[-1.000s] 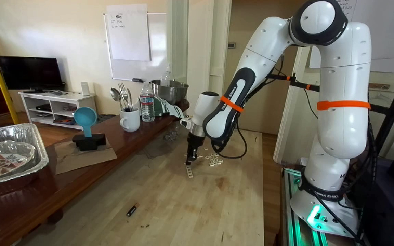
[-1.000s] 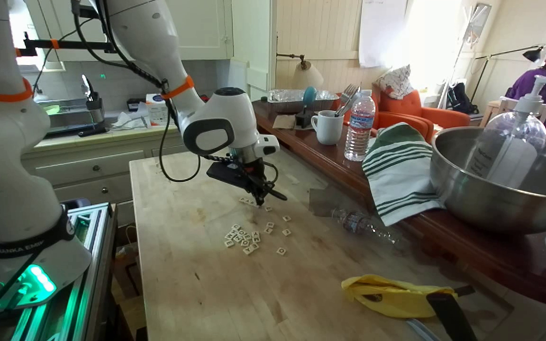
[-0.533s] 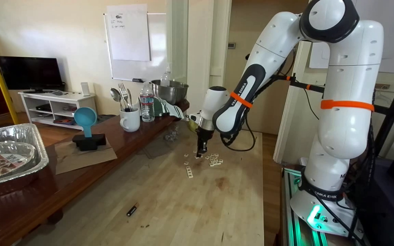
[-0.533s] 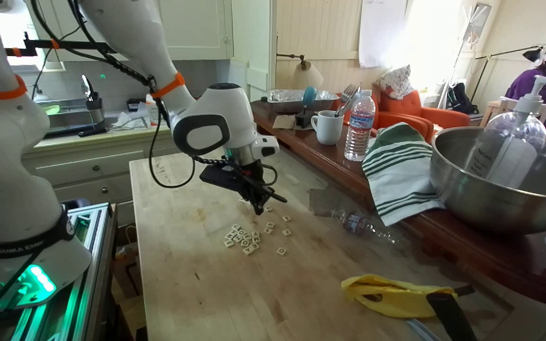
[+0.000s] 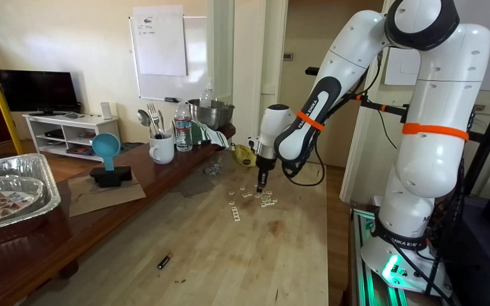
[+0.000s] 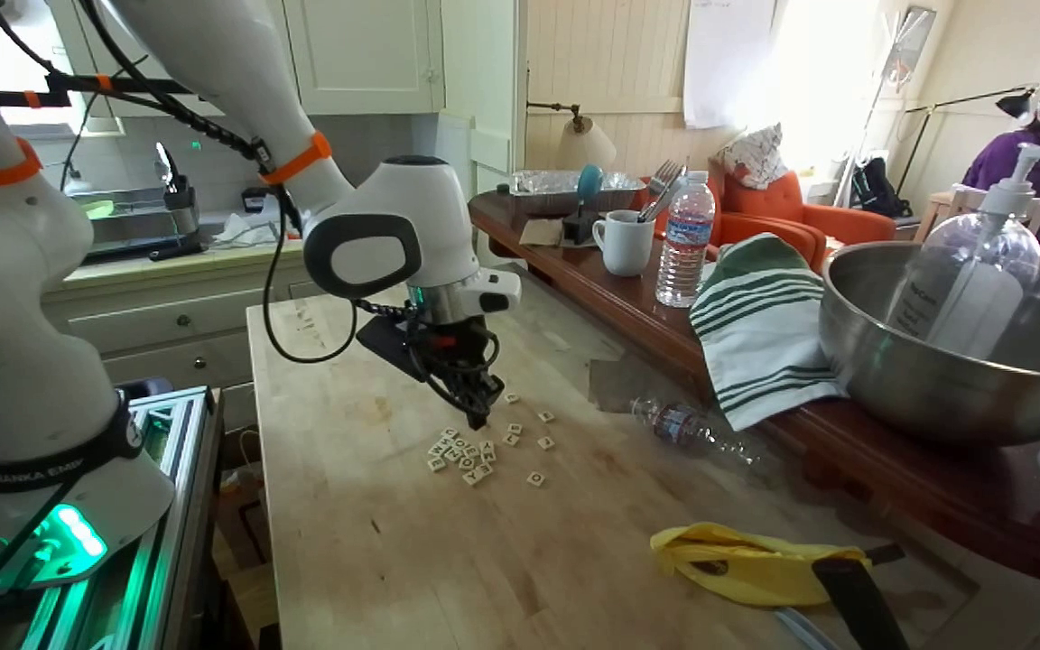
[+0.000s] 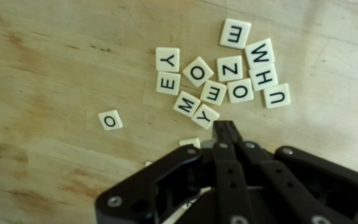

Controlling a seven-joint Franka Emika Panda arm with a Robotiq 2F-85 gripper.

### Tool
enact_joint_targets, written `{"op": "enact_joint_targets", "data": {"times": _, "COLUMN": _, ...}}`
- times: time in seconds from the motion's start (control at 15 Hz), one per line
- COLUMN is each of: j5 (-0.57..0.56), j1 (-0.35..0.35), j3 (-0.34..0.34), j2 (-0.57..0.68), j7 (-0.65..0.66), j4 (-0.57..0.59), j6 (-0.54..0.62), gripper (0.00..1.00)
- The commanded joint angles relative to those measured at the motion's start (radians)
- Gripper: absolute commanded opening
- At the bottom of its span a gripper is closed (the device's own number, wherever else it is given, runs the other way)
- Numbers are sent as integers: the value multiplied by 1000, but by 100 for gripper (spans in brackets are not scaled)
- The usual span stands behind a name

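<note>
Now, in an exterior view, spot the gripper (image 5: 260, 190) low over the loose tile cluster (image 5: 266, 199) on the table (image 5: 270, 259), with a lettered row (image 5: 235, 213) set apart. Next, in an exterior view, pick out a stray O tile (image 6: 535, 479) away from that cluster; can't quite judge contact from here. Over to the wrist view: see fingers (image 7: 221, 130) pressed together right by the nearest Y tile (image 7: 204, 116), holding nothing visible. Best to square up, lower gently, and spare the neighbouring tile (image 7: 186, 104).
</note>
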Motion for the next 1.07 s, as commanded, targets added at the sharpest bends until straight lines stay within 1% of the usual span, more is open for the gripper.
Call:
{"op": "enact_joint_targets", "data": {"times": 0.0, "j5": -19, "j1": 21, "j3": -30, "j2": 13, "j7": 143, "j4": 2, "j6": 4, "gripper": 0}}
{"op": "enact_joint_targets", "data": {"times": 0.47, "j5": 15, "j1": 27, "j3": -42, "j2": 62, "j7": 291, "j4": 17, "j6": 33, "gripper": 0}}
{"op": "enact_joint_targets", "data": {"times": 0.87, "j5": 43, "j1": 31, "j3": -51, "j2": 109, "j7": 341, "j4": 31, "j6": 89, "gripper": 0}}
{"op": "enact_joint_targets", "data": {"times": 1.0, "j5": 75, "j1": 29, "j3": -40, "j2": 128, "j7": 323, "j4": 38, "j6": 106, "gripper": 0}}
